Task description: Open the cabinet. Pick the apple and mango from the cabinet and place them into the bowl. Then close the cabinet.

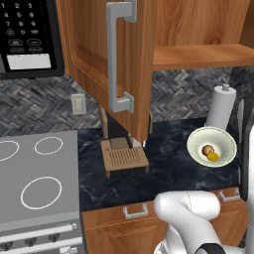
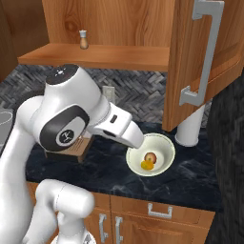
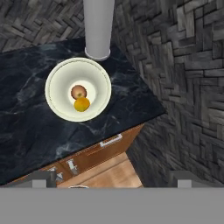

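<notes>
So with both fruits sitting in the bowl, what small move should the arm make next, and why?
Probably swing toward the open cabinet door to push it shut. The apple and mango already lie touching in the bowl, the gripper is open and holds nothing, and the door still stands wide.

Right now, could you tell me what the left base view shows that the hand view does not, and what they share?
The left base view alone shows the open cabinet door with its grey handle, the bare shelf, a microwave, the stove, a wall outlet and a brown coffee machine. The hand view alone looks straight down on the counter's end, with floor below. Both show the bowl holding the apple and mango, and the paper towel roll behind it.
</notes>
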Robot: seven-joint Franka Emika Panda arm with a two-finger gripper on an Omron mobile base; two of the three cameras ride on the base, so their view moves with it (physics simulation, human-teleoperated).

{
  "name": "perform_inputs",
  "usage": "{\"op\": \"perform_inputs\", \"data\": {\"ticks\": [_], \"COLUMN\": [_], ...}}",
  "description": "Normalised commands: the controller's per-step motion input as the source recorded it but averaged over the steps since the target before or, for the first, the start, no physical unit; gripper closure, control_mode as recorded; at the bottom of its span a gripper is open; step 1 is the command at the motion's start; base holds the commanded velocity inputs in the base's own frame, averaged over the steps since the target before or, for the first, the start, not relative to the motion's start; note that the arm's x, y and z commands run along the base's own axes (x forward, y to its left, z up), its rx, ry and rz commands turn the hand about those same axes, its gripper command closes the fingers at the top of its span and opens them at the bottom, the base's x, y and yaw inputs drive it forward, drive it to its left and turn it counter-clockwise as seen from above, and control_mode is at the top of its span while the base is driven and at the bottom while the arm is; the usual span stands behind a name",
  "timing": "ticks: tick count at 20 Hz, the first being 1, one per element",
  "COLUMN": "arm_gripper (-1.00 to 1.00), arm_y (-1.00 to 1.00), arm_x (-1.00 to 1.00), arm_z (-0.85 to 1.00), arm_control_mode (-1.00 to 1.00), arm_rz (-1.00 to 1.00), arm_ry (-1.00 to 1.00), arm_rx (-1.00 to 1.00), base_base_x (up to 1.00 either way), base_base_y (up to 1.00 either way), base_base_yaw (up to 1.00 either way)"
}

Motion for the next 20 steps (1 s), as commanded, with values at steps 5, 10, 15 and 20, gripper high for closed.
{"op": "perform_inputs", "data": {"ticks": [5,10,15,20], "arm_gripper": [-1.00,-1.00,-1.00,-1.00], "arm_y": [0.00,0.00,0.00,-0.01], "arm_x": [-0.33,-0.24,-0.11,-0.03], "arm_z": [0.24,0.23,0.23,0.28], "arm_control_mode": [-1.00,-1.00,-1.00,-1.00], "arm_rz": [-0.04,-0.04,-0.03,-0.03], "arm_ry": [-0.04,-0.06,-0.04,-0.05], "arm_rx": [0.00,0.00,0.00,0.00], "base_base_x": [0.00,0.00,0.00,0.00], "base_base_y": [0.00,0.00,0.00,0.00], "base_base_yaw": [0.00,0.00,0.00,0.00]}}
